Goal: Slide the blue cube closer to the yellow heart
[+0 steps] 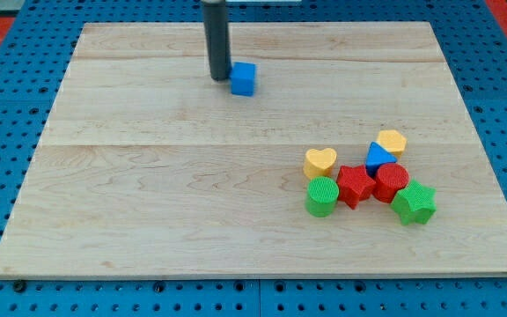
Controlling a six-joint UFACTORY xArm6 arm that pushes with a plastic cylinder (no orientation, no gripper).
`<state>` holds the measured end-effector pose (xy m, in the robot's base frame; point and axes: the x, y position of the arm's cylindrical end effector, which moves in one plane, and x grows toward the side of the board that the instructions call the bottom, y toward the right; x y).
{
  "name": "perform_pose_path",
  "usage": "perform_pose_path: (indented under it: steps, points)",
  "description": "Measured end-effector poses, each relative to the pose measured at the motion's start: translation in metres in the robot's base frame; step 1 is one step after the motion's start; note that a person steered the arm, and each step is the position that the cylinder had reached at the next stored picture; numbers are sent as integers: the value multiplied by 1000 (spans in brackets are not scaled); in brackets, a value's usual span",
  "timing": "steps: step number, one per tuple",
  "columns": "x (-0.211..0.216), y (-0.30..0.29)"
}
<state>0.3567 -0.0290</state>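
The blue cube [244,78] sits near the view's top, left of centre, on the wooden board [148,194]. My tip [220,77] stands right beside the cube's left side, touching or nearly touching it. The yellow heart [319,162] lies far off toward the view's lower right, at the left end of a cluster of blocks.
The cluster at the lower right holds a green cylinder [322,196], a red star [354,185], a red cylinder [391,182], a green star [414,202], a blue triangle [378,158] and a second yellow block [393,141]. Blue pegboard [7,106] surrounds the board.
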Motion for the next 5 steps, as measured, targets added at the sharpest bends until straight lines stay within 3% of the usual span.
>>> perform_pose_path:
  steps: [1, 2, 3, 4, 5]
  points:
    - [70, 63]
    - [71, 22]
    - [39, -74]
    - [-45, -72]
    - [-64, -19]
